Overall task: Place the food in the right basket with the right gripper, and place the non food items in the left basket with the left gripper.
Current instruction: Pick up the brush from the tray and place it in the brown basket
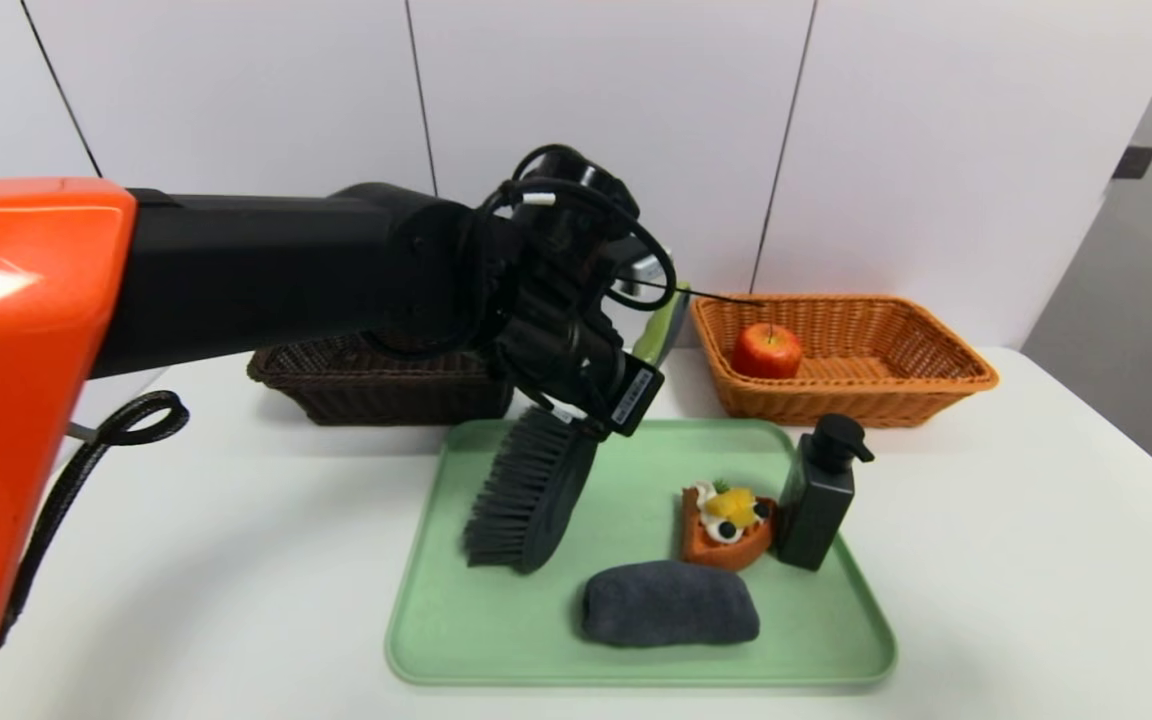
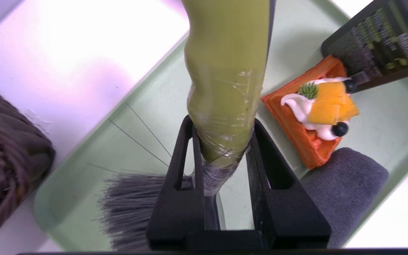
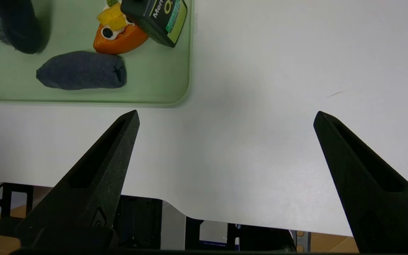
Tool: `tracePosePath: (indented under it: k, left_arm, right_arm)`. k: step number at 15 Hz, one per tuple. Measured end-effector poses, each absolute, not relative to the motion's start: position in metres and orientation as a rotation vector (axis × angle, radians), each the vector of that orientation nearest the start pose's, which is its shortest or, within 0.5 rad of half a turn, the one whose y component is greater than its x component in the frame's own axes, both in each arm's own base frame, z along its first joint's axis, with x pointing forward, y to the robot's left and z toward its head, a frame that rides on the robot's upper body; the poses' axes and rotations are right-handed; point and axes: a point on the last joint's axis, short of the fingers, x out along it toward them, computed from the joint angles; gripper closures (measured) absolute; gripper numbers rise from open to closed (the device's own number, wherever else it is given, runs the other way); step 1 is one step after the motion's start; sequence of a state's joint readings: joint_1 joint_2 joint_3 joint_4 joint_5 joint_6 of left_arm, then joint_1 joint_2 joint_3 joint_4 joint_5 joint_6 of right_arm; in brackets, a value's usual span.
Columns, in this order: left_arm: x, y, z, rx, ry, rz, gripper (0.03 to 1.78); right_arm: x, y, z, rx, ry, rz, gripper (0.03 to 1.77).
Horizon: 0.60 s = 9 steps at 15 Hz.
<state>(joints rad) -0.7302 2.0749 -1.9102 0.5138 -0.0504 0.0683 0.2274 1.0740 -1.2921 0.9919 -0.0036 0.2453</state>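
A white table (image 1: pixel 186 560) stood before a wall of pale panels with thin dark seams. On it lay a light green tray (image 1: pixel 496 640), and behind the tray sat two wicker baskets: the dark brown left basket (image 1: pixel 336 385) and, well apart from it, the orange right basket (image 1: pixel 896 385). The apple (image 1: pixel 766 350) rested inside the right basket, near its left end.

On the tray, the tart slice (image 1: pixel 726 525) lay just beside the black pump bottle (image 1: pixel 818 497), which stood upright at the tray's right side. The dark grey cloth roll (image 1: pixel 669 603) lay nearer the tray's front edge, close to the tart slice.

The left arm, black with an orange shell, reached across from the left over the tray's back left part. Its left gripper (image 2: pixel 221 156) pointed downward and was clenched on the green handle of the hand brush (image 1: pixel 528 492), the fingers (image 2: pixel 179 166) pressing the handle from both sides, as the left wrist view showed. The brush hung tilted, head down and bristles facing left, its lower end at or just above the tray; whether it touched could not be told.

The right gripper (image 3: pixel 225 117) hung over bare table off the tray's right front corner, near the table's front edge, its fingers spread wide and holding nothing.
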Motion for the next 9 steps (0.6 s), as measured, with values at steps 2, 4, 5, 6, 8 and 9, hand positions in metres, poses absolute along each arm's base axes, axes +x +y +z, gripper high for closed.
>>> tracePosePath:
  k: [2, 4, 5, 6, 8, 9]
  left_arm:
    - [0.298, -0.267, 0.259, 0.287, 0.593, -0.76, 1.43]
    - [0.291, -0.261, 0.273, 0.279, 0.559, -0.747, 1.43]
    - [0.288, -0.258, 0.28, 0.272, 0.541, -0.745, 1.43]
    - [0.284, -0.254, 0.287, 0.266, 0.523, -0.745, 1.43]
    - [0.275, -0.246, 0.302, 0.254, 0.49, -0.746, 1.43]
    - [0.27, -0.242, 0.308, 0.253, 0.487, -0.746, 1.43]
  right_arm:
    - [0.083, 0.019, 0.304, 0.146, 0.786, 0.127, 0.1]
    - [0.083, 0.02, 0.304, 0.15, 0.788, 0.137, 0.1]
    - [0.083, 0.02, 0.304, 0.151, 0.788, 0.14, 0.1]
    - [0.082, 0.02, 0.304, 0.151, 0.788, 0.141, 0.1]
    - [0.082, 0.02, 0.304, 0.151, 0.786, 0.144, 0.1]
    - [0.082, 0.02, 0.304, 0.15, 0.786, 0.146, 0.1]
